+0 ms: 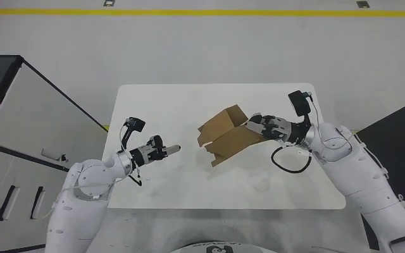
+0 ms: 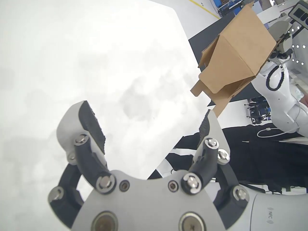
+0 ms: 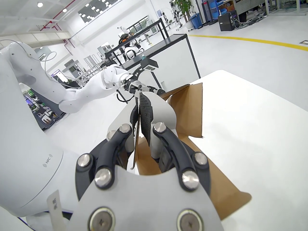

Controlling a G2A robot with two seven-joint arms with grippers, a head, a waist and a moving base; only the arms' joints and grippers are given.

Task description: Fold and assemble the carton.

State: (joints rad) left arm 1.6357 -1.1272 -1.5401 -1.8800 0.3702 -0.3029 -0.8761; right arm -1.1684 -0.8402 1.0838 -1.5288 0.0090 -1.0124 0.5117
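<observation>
A brown cardboard carton (image 1: 224, 134) is held tilted above the white table (image 1: 190, 107), partly opened into a box with loose flaps at both ends. My right gripper (image 1: 256, 123) is shut on one wall of the carton (image 3: 192, 111) at its right end, and a black pad (image 3: 145, 114) presses the cardboard edge. My left gripper (image 1: 172, 150) is open and holds nothing, low over the table to the left of the carton, a clear gap away. From the left wrist the carton (image 2: 235, 58) hangs ahead, beyond the open left gripper (image 2: 146, 118).
The table's front edge (image 1: 228, 207) runs close to both arms. A dark rack (image 1: 38, 120) stands off the table's left side. A yellow floor line (image 1: 202, 11) crosses behind the table. Bare tabletop (image 1: 171, 107) lies between the left gripper and the far edge.
</observation>
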